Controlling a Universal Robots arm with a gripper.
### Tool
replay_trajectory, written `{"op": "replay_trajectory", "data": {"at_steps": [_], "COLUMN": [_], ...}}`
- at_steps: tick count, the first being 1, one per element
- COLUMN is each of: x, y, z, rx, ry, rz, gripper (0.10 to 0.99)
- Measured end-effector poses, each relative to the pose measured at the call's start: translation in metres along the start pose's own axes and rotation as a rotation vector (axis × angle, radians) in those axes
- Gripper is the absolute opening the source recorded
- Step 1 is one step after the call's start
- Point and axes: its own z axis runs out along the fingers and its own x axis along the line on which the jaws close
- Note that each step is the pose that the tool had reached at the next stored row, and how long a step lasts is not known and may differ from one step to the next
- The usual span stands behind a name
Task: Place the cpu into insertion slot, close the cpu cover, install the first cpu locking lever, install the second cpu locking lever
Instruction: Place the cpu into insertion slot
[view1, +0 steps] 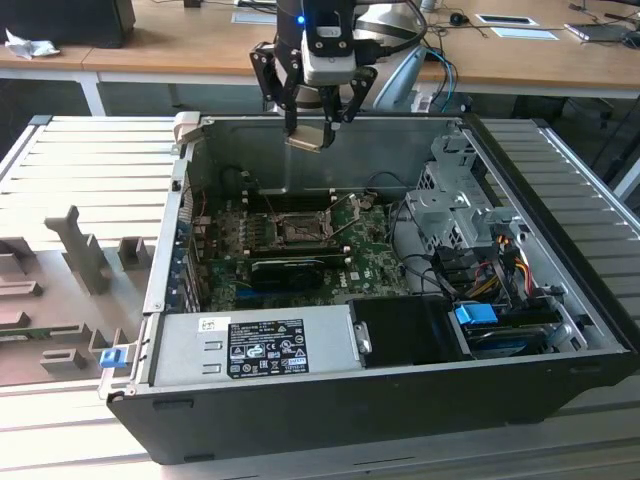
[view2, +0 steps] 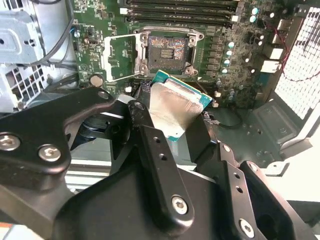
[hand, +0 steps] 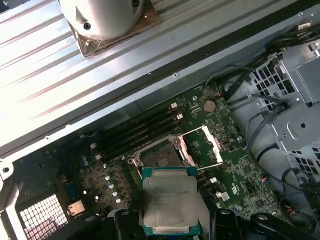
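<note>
cpu (view1: 306, 139) hangs in the air above the open computer case (view1: 330, 400), pinched at its edges by the end effector (view1: 308, 128) and well clear of everything below. The case stands on the ribbed metal tabletop (view1: 80, 160), its near wall close to the tabletop's near edge. Inside lies the green motherboard (view1: 370, 250). On it the cpu cover (view2: 120, 57) is swung open to one side, and the insertion slot (view2: 166, 48) beside it shows a bare dark pin field.

By my judgement the task is at its first step. The chip is picked up but not seated, the cover is not closed, and neither locking lever is installed.

The exterior view gives how high the chip rides over the board, which the wrist views do not. In both wrist views the cpu (hand: 169, 200) shows its smeared silver-grey top and green rim, with the empty slot (hand: 159, 160) just beyond it.
</note>
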Motion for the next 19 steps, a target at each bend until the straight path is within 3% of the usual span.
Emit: {"op": "replay_trajectory", "data": {"at_steps": [13,19], "x": [-0.0001,-0.0002], "y": [-0.0004,-0.0007], "z": [0.0049,0.0079], "rx": [-0.004,-0.003], "ry": [-0.0201,-0.0250], "rz": [0.232,0.277], "gripper": [0.529,0.529]}}
